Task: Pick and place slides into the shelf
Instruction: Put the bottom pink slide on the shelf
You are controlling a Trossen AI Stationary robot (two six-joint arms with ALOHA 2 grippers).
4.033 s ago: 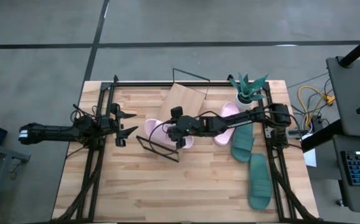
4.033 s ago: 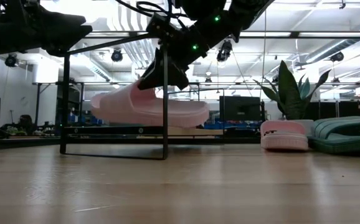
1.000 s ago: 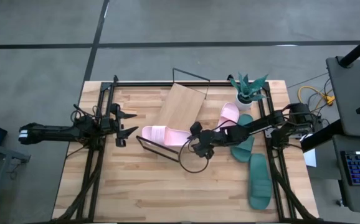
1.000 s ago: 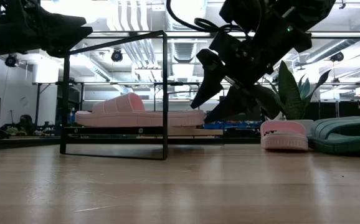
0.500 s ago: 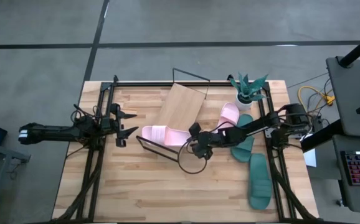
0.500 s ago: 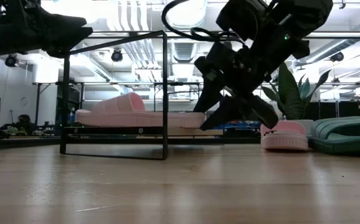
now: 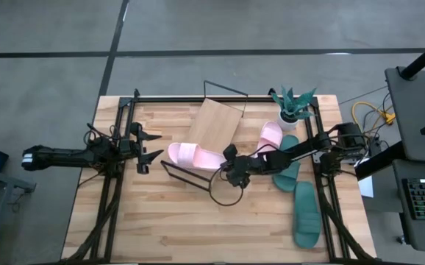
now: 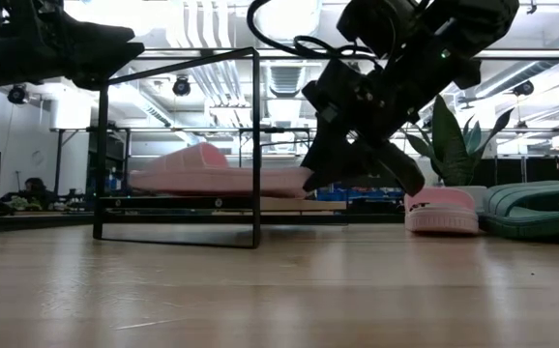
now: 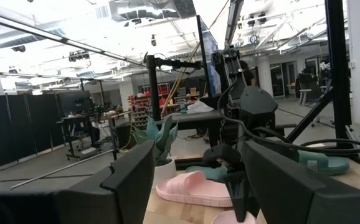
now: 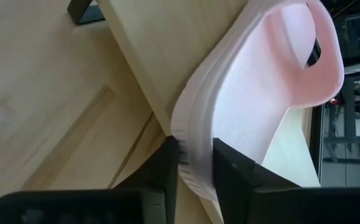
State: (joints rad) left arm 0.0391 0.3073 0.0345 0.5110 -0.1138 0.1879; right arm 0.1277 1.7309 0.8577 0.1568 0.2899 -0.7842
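One pale pink slide (image 7: 194,155) lies on the shelf, a light-wood board (image 7: 212,125) in a black wire frame (image 8: 256,145). My right gripper (image 7: 226,166) reaches in from the table's right and is shut on that slide's heel end. My left gripper (image 7: 152,146) hovers open at the table's left, apart from everything. A second pink slide (image 7: 269,136) rests sole-down on the table by the plant. Two teal-green slides (image 7: 287,168) (image 7: 306,213) lie flat near the right edge. My right gripper pinches the pink slide's heel end (image 10: 189,146) between its two fingers (image 10: 230,165), one on the footbed and one under the sole rim. It comes from the table's right, along the slide's length. The slide's sole (image 8: 212,176) rests on the shelf board, heel end past the edge.
A green potted plant (image 7: 292,107) stands at the far right corner, next to the second pink slide. Black arm mounts run along both table sides. The near half of the wooden tabletop (image 7: 198,228) is bare but for a teal-green slide at its right. Racks and lights fill the room beyond.
My right gripper, open and clear of the shelf a second ago, has moved to the pink slide and shut on its heel end. The slide has shifted slightly on the board, turning a little.
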